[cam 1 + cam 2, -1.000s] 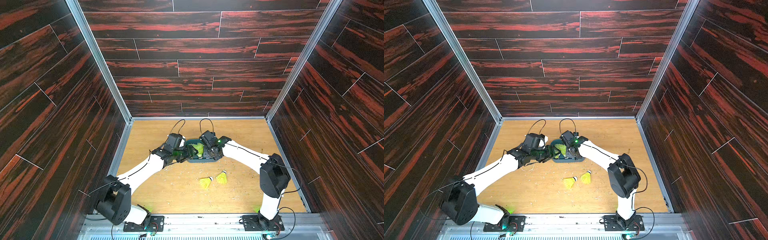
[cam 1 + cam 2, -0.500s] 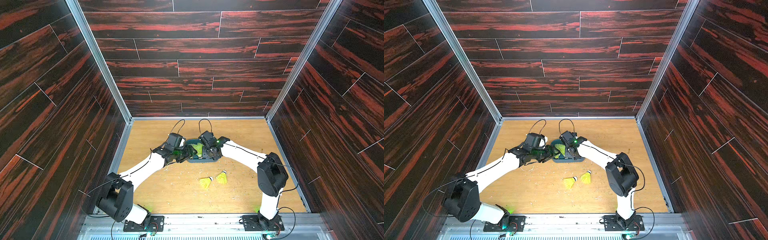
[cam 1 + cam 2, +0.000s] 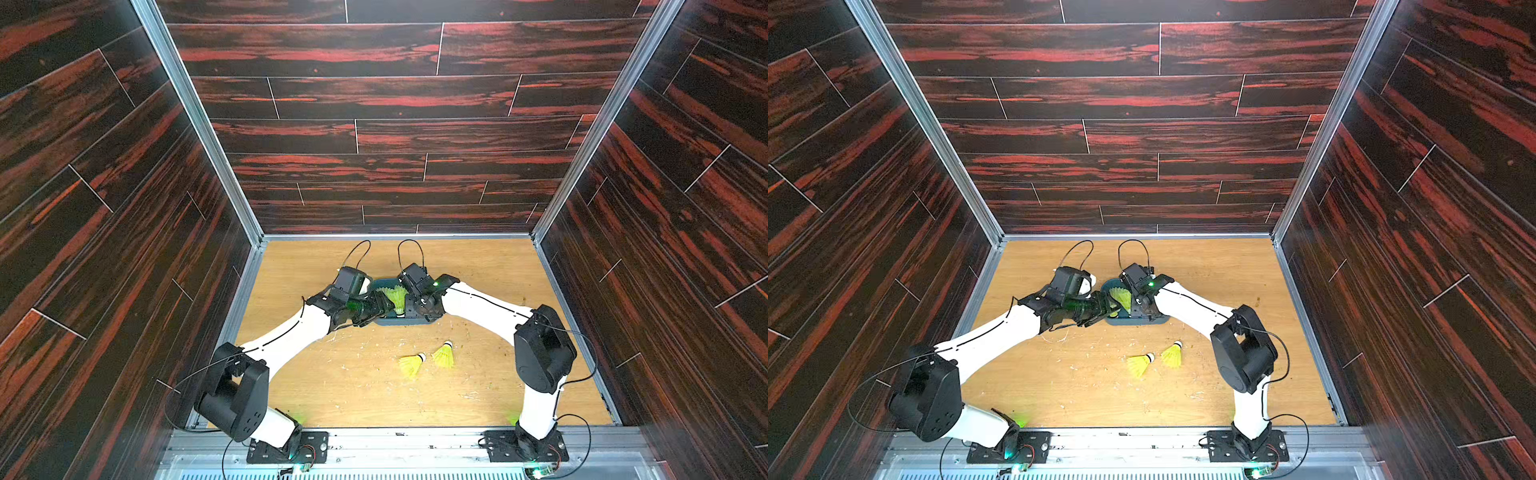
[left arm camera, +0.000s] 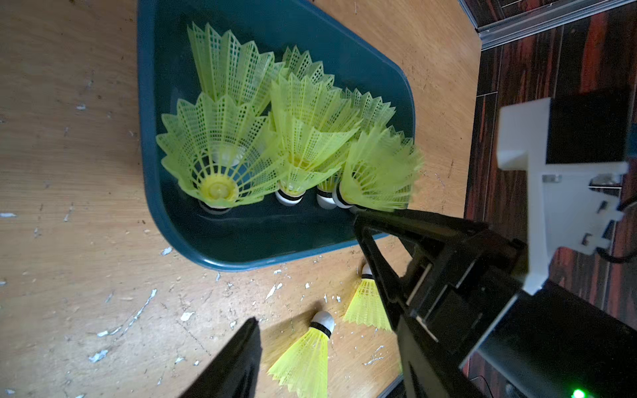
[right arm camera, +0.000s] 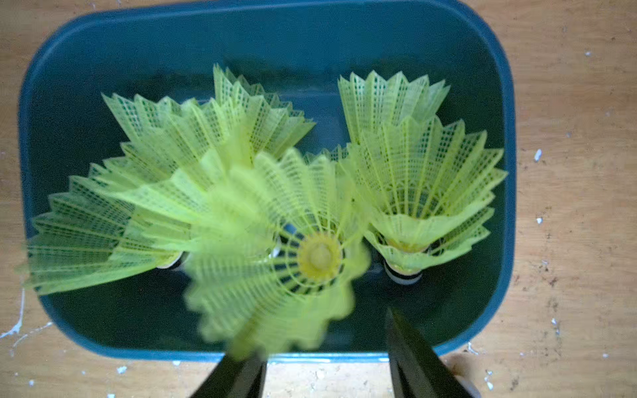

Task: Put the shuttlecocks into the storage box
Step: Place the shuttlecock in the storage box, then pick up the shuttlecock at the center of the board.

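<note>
**Right gripper (image 5: 322,341) over the storage box (image 5: 310,31), jaws apart, one shuttlecock mid-drop by the look of it**

I've got that gripper just above one long rim so whatever leaves it lands inside. The blurred shuttlecock (image 5: 275,275) sits by the spread fingers with nothing pinching it, as far as I can tell. The other shuttlecocks (image 5: 410,193) are bunched in the box, cork tips mostly down, neon mesh skirts fanned up and overlapping, a couple leaning. The left gripper (image 3: 382,306) hangs at the box's left end, roughly half open and empty. My guess is it's placed to go for the two loose shuttlecocks (image 3: 411,365), which lie on their sides close together on the table (image 3: 332,386) near the box.
</note>
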Controlling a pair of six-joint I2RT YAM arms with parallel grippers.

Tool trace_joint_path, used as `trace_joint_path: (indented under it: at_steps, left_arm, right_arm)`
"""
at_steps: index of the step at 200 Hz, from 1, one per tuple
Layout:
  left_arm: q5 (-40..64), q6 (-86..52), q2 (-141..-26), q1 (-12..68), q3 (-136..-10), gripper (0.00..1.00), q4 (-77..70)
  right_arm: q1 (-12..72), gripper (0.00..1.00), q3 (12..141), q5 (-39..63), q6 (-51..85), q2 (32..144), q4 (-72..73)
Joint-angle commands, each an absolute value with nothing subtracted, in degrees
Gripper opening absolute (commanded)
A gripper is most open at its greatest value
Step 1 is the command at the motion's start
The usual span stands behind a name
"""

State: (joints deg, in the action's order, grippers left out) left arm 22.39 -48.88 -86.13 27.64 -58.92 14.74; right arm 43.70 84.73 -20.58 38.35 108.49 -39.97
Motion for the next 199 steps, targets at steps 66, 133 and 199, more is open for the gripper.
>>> trace_joint_path:
  at_steps: [66, 133, 199]
  left_arm:
    - [22.1, -47.1, -85.6, 27.4, -61.1, 0.67, 18.0]
    - [22.1, -46.8, -84.6, 27.4, -59.7, 0.67, 18.6]
    - [21.9, -46.8, -83.6, 27.5, -59.0, 0.66, 18.6]
  right_arm:
    - [43.9, 0.62, 85.9, -20.4, 38.9, 104.0, -43.8]
    - [43.8, 0.62, 88.2, -19.0, 38.8, 104.8, -44.4]
    - [46.0, 0.66, 87.2, -18.3, 37.9, 105.0, -43.4]
